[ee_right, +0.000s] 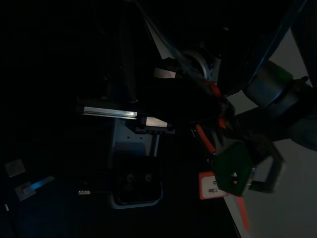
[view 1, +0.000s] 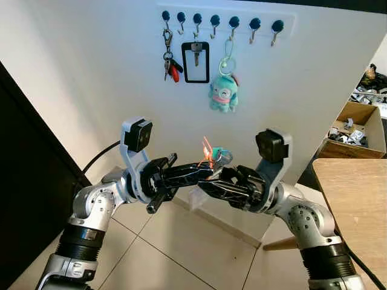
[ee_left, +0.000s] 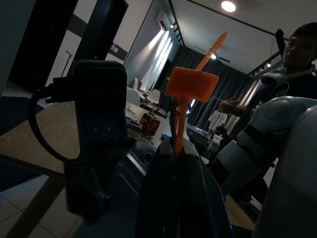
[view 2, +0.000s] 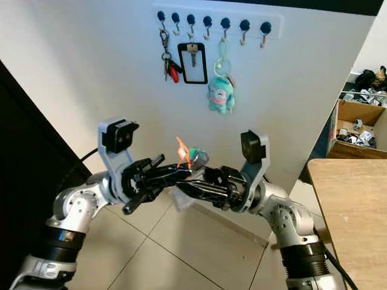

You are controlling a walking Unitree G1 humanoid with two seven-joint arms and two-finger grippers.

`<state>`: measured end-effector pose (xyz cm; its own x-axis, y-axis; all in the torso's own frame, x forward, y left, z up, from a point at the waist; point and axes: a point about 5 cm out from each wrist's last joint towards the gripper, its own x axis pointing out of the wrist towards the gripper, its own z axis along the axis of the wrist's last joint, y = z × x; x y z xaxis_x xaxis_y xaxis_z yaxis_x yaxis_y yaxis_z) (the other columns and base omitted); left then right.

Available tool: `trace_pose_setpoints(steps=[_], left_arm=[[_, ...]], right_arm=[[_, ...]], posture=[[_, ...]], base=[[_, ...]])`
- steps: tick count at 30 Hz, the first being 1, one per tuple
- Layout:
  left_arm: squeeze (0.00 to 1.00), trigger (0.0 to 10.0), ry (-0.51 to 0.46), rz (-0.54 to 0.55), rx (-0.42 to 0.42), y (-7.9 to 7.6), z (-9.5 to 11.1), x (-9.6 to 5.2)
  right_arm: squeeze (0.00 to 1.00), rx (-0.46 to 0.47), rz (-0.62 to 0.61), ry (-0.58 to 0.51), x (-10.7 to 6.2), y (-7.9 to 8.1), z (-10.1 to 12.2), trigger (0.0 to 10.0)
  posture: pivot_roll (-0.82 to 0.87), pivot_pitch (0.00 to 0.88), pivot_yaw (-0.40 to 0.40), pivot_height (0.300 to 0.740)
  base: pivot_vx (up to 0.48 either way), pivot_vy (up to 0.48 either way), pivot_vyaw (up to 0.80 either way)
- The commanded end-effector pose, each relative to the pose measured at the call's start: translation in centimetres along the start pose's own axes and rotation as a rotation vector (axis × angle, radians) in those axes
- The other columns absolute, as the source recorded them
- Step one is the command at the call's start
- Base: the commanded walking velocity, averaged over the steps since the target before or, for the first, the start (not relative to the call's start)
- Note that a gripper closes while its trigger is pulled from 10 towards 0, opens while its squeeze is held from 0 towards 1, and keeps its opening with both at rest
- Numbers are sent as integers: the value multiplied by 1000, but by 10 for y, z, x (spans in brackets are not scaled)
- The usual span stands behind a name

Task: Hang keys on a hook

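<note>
Left gripper (view 1: 205, 168) is closed on the orange tag (view 1: 207, 149) of the keys (view 1: 221, 156), at chest height in front of the wall. In the left eye view, the right gripper (view 1: 208, 183) meets it tip to tip just below the keys; whether its fingers are open or closed cannot be told. The hook rail (view 1: 227, 22) is well above both grippers. Three hooks are taken: a red key bunch (view 1: 170, 65), a black card holder (view 1: 195, 62) and a teal plush toy (view 1: 224, 92). The free hook (view 1: 214, 24) between card holder and toy is the nearest above the keys; two more free hooks lie further to the right.

Right eye view: same arrangement; the keys (view 2: 192, 156) stand up from the fingertips with the tag uppermost.

Left wrist view: the orange tag (ee_left: 190, 85) rises from between the closed fingers (ee_left: 171, 198). A person (ee_left: 297, 59) stands beyond.

Right wrist view: dark; a green key cover (ee_right: 235, 168) and the tag (ee_right: 210, 184) hang beside the left gripper's tip.

Procedure, as judged: settle the grip so the ring hangs free and open toward the wall. Raise one arm only. Approach the free hook from above its tip, lower the ring over it, then release.
</note>
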<state>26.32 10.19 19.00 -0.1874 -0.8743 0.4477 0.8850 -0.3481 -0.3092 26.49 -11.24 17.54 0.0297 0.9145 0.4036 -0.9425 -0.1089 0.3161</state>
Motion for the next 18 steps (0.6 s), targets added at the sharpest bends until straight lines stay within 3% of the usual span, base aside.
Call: trace_pose_setpoints(steps=[1, 18], left_arm=[[0, 10000, 31, -23, 17, -3, 4, 2], [0, 10000, 30, -31, 17, -3, 5, 3]], right_arm=[[0, -10, -13, 18, 2, -1, -1, 10000], [0, -27, -23, 57, -1, -2, -2, 10000]], posture=[[-140, 41, 93, 740], [-140, 38, 91, 740]], base=[[0, 0, 0], [0, 0, 0]])
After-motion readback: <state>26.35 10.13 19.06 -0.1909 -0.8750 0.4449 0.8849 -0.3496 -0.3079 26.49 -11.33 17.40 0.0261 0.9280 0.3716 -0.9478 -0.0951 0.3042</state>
